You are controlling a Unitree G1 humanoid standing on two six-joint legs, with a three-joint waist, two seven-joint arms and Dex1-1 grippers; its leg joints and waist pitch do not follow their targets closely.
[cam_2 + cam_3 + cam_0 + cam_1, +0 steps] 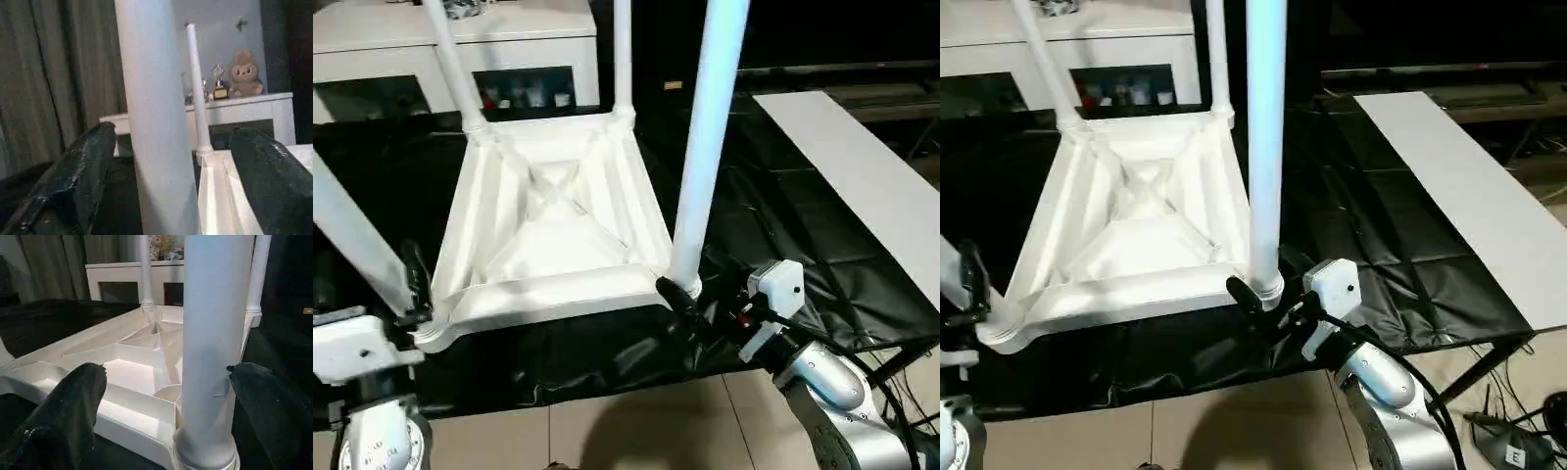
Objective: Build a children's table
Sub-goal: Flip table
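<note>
Black sheeting covers the worktop (pixel 822 284), where I see the children's table (pixel 553 235) lying upside down, ribbed underside up, four legs standing in its corner sockets, a white cabinet (pixel 460 49) behind it. My right gripper (pixel 166 401) straddles the near right leg (pixel 705 147) at its base, released, and my left gripper (pixel 168 161) brackets the near left leg (pixel 151 117), fingers spread clear.

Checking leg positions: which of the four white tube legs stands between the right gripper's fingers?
The near-right white tapered tube leg, in the white ribbed tabletop's corner socket nearest the right gripper; its open fingers straddle the base.
</note>
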